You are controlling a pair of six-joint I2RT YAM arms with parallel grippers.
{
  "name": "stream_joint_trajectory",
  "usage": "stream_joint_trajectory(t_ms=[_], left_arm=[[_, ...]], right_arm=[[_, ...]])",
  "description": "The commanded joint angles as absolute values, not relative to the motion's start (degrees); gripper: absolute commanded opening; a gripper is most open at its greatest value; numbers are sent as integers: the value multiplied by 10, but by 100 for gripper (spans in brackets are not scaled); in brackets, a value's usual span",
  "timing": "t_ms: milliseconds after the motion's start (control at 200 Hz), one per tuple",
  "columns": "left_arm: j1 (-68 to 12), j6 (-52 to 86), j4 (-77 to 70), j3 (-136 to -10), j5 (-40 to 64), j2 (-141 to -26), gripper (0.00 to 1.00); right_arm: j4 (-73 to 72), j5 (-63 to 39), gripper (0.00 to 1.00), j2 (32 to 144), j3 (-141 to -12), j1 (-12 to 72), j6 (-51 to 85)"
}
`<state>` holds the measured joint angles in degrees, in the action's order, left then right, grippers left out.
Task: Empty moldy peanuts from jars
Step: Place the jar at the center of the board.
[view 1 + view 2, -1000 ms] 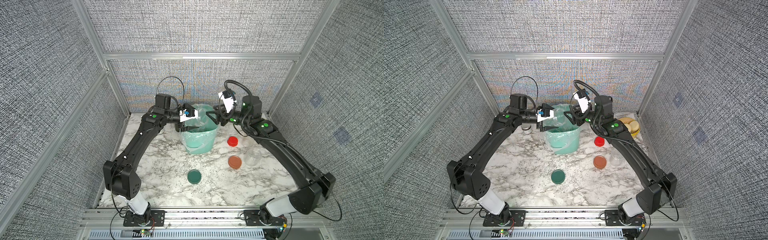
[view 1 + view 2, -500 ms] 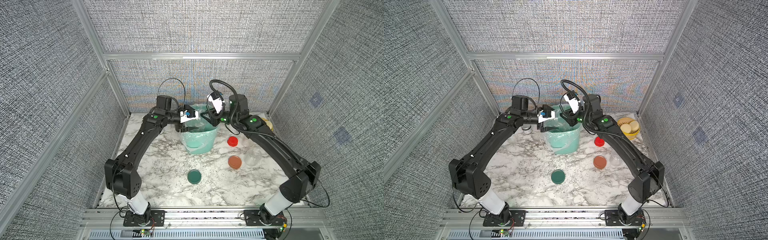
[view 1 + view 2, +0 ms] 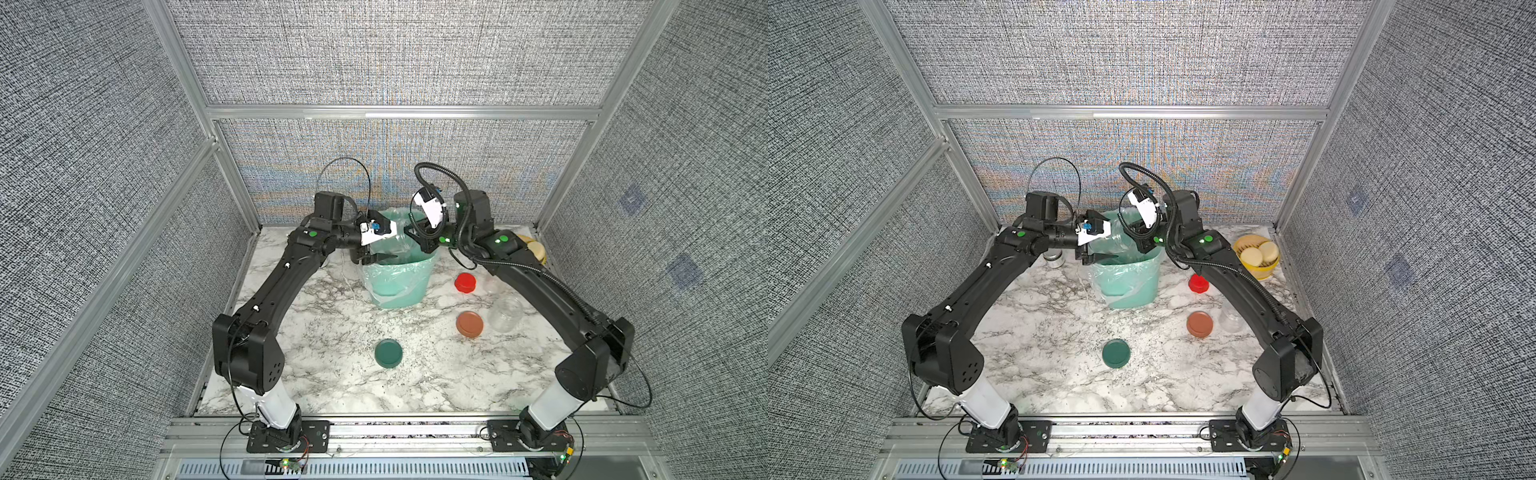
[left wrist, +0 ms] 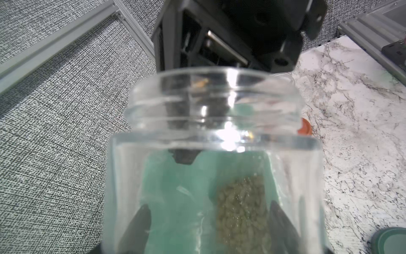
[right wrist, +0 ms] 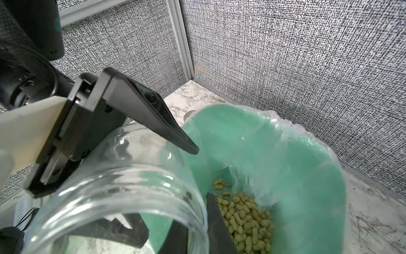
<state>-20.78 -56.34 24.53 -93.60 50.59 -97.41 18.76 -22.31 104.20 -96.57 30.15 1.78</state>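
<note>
Marble tabletop point(image 3: 332, 332) in both top views: left claw point(image 3: 376, 253) and right claw point(image 3: 419, 241) meet over a mint-green round plastic bin point(image 3: 399, 291). Left wrist: left claw clamps a clear cylindrical plastic jar point(image 4: 211, 123), mouth toward right claw. Right wrist: right claw's fingers pinch its rim; tan oval peanuts point(image 5: 243, 220) lie below, in the bin.

— Any writing to log?
— None I can read on my feeds. Jar point(image 4: 211, 136) is bare, bucket point(image 3: 401, 291) is plain. Green lid point(image 3: 388, 353), red lid point(image 3: 465, 283) and orange lid point(image 3: 470, 324) carry no print, brand or number.
</note>
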Motion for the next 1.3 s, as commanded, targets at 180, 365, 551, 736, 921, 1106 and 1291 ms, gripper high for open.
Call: stream_joint_trajectory(t_ms=[180,365,551,736,921,1106,1291], left_arm=[[-205,-528,149,-929,469,-982,100],[-202,-522,134,-927,463,-985,100],[-199,-522,125,-922,459,-985,99],[-196,-510,104,-914,447,-988,100],[-189,-490,63,-894,439,-978,100],[-180,-481,40,-873,423,-961,100],[-168,-455,0,-849,398,-945,99]], right_arm=[[131,-300,0,1022,-952,296,64],[82,-321,0,1000,-923,279,96],[50,-333,0,978,-899,256,116],[38,-349,0,953,-878,229,124],[72,-333,0,930,-865,200,107],[150,-281,0,901,-858,185,46],[197,-223,0,853,-823,177,-2]])
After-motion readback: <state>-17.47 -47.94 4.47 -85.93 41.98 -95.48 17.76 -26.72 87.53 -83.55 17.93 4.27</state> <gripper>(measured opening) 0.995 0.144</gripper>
